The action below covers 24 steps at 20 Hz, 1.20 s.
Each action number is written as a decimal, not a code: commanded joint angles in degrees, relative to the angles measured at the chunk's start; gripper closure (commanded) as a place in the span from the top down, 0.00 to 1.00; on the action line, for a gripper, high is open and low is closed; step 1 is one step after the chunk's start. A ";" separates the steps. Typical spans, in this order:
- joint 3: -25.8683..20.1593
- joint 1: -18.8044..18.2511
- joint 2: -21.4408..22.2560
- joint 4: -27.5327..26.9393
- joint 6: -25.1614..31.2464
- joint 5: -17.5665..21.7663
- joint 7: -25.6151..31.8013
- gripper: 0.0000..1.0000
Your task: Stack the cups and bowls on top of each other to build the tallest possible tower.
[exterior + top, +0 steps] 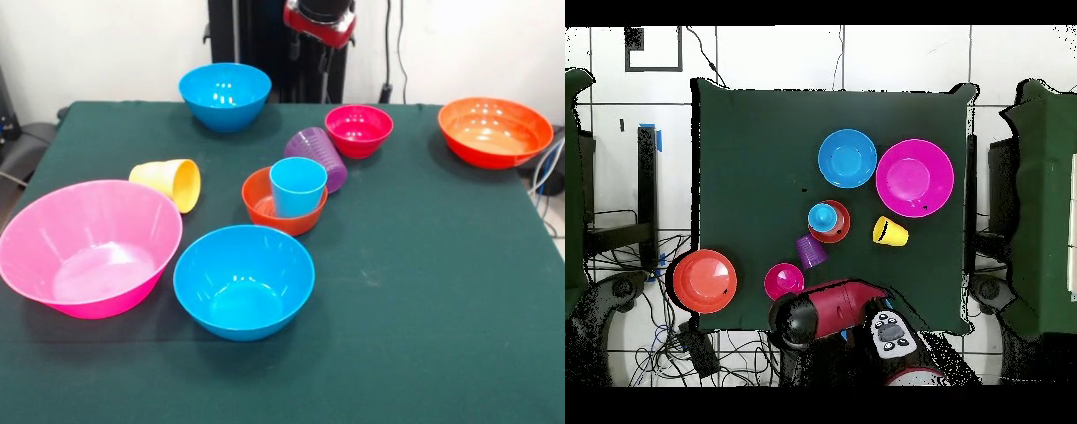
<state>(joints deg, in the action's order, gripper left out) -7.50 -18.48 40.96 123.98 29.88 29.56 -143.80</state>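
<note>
The light blue cup (297, 186) stands upright inside the small orange-red bowl (282, 205) at mid-table; both also show in the overhead view, the cup (822, 216) and the bowl (837, 230). The purple cup (316, 156) lies on its side just behind them. The small magenta bowl (358, 130) sits on the cloth beyond it. The yellow cup (168, 183) lies on its side to the left. My gripper (320, 31) hangs high at the table's far edge, above and behind the magenta bowl, touching nothing.
The big pink bowl (88, 247) and a blue bowl (243, 281) stand near the front left. A second blue bowl (225, 95) is at the far edge; my arm (827, 312) hides it in the overhead view. The wide orange bowl (494, 131) is at the far right corner.
</note>
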 commanded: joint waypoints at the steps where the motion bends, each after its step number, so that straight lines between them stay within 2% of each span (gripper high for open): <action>1: -0.85 3.23 -8.22 -1.10 -13.05 -1.23 -7.26 1.00; 9: -2.37 6.35 -7.80 2.70 -18.80 -6.51 -9.16 1.00; 14: -0.49 6.43 -6.80 4.23 -18.84 -6.81 -6.96 1.00; 18: 4.26 6.72 -12.74 1.07 -23.45 -3.63 -6.34 1.00; 20: 7.77 8.35 -15.19 -1.08 -25.33 -2.75 -7.09 1.00; 24: 11.80 10.63 -20.67 -4.14 -28.96 -3.67 -7.84 1.00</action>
<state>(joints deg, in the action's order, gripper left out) 0.84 -10.57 29.02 126.15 8.57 25.59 -143.80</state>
